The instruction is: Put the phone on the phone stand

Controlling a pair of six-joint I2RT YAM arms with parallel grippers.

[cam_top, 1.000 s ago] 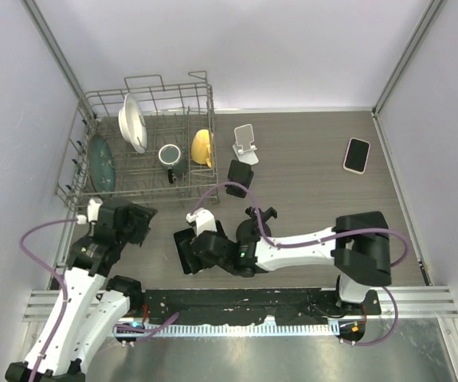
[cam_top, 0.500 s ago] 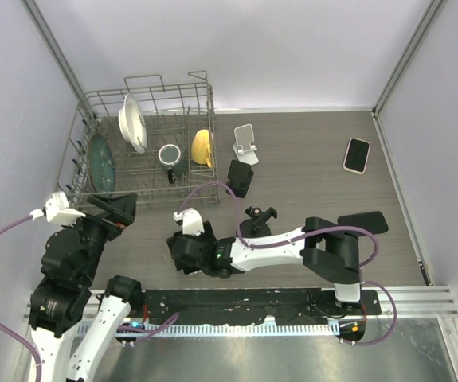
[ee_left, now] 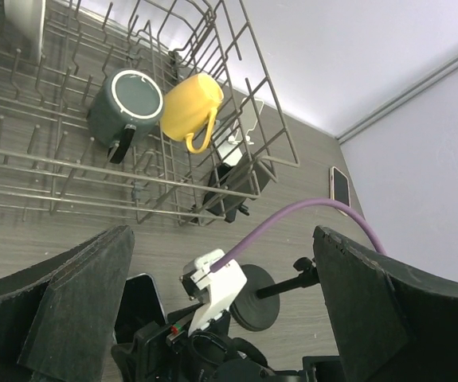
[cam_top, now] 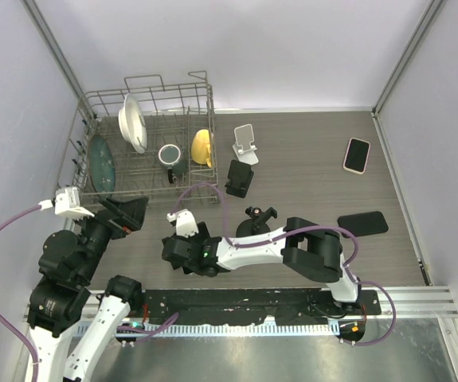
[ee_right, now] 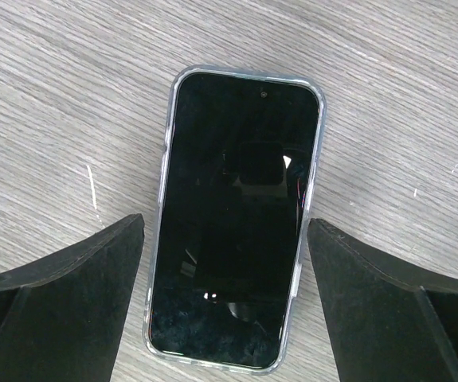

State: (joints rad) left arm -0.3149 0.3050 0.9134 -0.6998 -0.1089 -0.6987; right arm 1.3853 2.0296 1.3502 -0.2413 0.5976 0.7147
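Right tool (ee_right: 225,231) spread wide above black-screened phone (ee_right: 232,219) in clear case

Grey wood-grain tabletop (cam_top: 308,151), grain running left to right. Boxed in on three sides by plain pale lilac walls: far wall (cam_top: 252,48), left wall (cam_top: 5,119), right wall (cam_top: 452,159). Aluminium posts at the far-left corner (cam_top: 53,52) and far-right corner (cam_top: 408,52). Silver slotted rail (cam_top: 420,298) along the near table edge, brushed metal sheet (cam_top: 292,358) just nearer. Lit evenly and diffusely from above, soft shadows only.
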